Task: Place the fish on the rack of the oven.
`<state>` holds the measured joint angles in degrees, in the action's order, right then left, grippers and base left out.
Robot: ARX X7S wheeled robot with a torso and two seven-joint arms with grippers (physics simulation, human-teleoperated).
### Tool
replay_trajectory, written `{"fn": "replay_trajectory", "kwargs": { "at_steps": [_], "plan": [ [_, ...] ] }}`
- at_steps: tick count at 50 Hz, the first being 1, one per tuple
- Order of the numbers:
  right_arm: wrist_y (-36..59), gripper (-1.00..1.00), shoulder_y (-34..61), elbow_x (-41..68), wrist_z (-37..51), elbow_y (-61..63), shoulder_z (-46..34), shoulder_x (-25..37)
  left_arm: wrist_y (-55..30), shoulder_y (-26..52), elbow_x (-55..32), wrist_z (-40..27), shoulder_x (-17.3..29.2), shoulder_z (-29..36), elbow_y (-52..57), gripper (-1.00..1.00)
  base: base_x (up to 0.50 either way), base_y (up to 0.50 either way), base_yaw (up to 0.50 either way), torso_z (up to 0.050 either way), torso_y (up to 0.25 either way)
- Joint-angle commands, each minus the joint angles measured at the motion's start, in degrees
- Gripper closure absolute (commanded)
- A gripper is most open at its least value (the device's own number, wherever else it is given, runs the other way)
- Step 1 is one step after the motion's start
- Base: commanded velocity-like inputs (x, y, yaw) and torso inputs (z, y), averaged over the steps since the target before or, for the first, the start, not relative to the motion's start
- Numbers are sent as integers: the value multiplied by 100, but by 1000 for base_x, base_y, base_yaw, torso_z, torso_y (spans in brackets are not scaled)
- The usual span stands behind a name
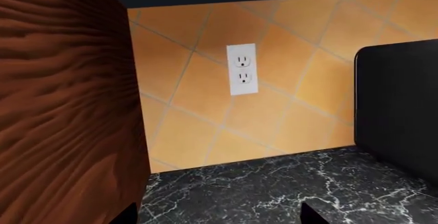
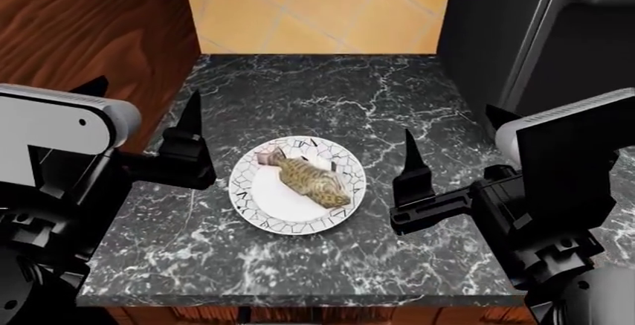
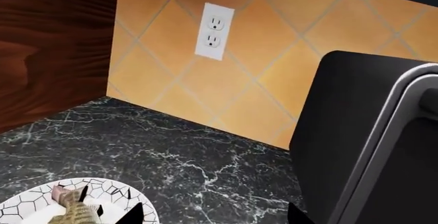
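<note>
Jaws of both grippers spread apart and holding nothing: left gripper (image 2: 189,143) just off the plate's left edge, right gripper (image 2: 412,172) just off its right edge, each apart from the rim. Between them, the fish (image 2: 311,180) lying flat and diagonal across the white crackle-patterned plate (image 2: 260,212), pinkish tail end toward the tiled wall (image 2: 317,9), untouched. Plate sitting near the middle of the dark marbled counter (image 2: 328,94). Beyond the plate on the right, a black appliance with a pale bar handle (image 2: 540,39), door seemingly shut; whether this is the oven, not certain, since no cavity and no rack anywhere in view. Left of the plate, a wooden cabinet side (image 2: 89,20). Behind, on the tiles, a white outlet (image 1: 242,69). Judged by this layout, nothing of the task accomplished: grasp, lift, carry to the oven and placement on the rack all outstanding, and probably opening a door too.
</note>
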<state>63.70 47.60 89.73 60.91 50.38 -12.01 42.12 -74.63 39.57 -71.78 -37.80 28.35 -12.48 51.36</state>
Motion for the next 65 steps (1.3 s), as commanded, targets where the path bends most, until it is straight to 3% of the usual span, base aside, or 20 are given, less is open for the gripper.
{"fn": "replay_trajectory", "kwargs": {
  "at_steps": [1, 14, 27, 39, 48, 65],
  "plan": [
    [-37, -100, -87, -153, -86, 5, -34, -34, 78, 17, 0, -24, 40, 68, -22, -100, 188, 0, 0, 0, 0],
    [-28, -100, 130, -105, -213, -309, -94, -67, 240, 9, 240, 99, 30, 267, -111, -100, 48, 0, 0, 0, 0],
    [231, -100, 1363, 2286, -972, -1338, -445, 356, 340, -54, 251, 118, 83, 290, -146, -100, 0, 0, 0, 0, 0],
    [760, -100, 1307, 1425, -2340, -2001, -763, -191, 455, -142, 370, 174, 137, 352, -156, -100, 0, 0, 0, 0, 0],
    [611, -100, 980, 455, -3575, -2401, -714, -513, 473, -109, 369, 118, 158, 402, -171, -100, 0, 0, 0, 0, 0],
    [937, -100, 1164, -532, -4107, -3247, -1540, -798, 747, -331, 811, 339, 164, 662, -300, -100, 0, 0, 0, 0, 0]
  ]
}}
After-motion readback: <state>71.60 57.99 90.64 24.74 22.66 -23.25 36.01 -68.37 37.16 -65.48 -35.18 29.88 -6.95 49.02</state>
